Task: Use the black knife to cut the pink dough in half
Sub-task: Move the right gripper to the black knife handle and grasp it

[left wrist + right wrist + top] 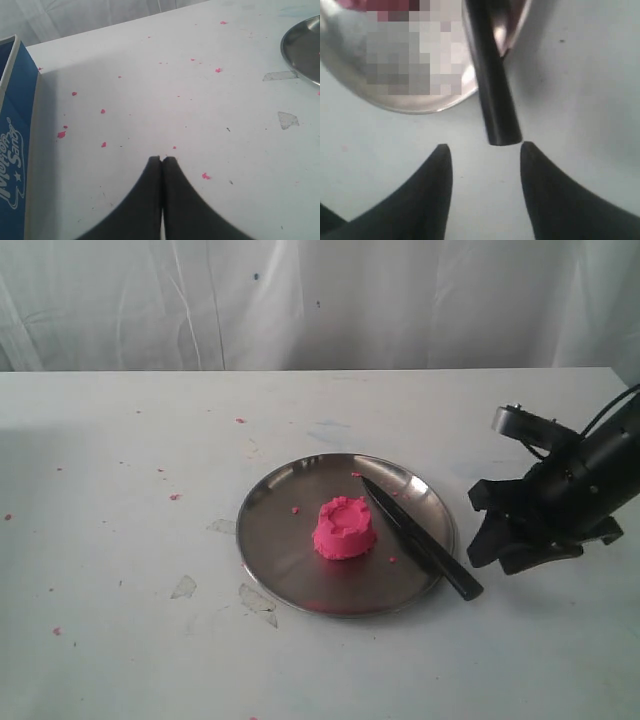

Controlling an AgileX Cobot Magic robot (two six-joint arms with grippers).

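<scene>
The pink dough (345,528), a cup-like mound with a ragged rim, sits whole in the middle of the round steel plate (275,540). The black knife (415,537) lies across the plate's right side, blade pointing to the back, handle (492,90) overhanging the front right rim. My right gripper (482,530) hovers open just right of the handle's end; in the right wrist view the gripper (485,147) has its fingertips either side of that end, not touching. My left gripper (162,159) is shut on nothing above bare table, out of the exterior view.
Tiny pink crumbs (218,70) dot the white table. Clear tape scraps (184,587) lie left of the plate. A blue box (15,150) stands beside the left gripper. A white curtain (300,300) hangs behind the table.
</scene>
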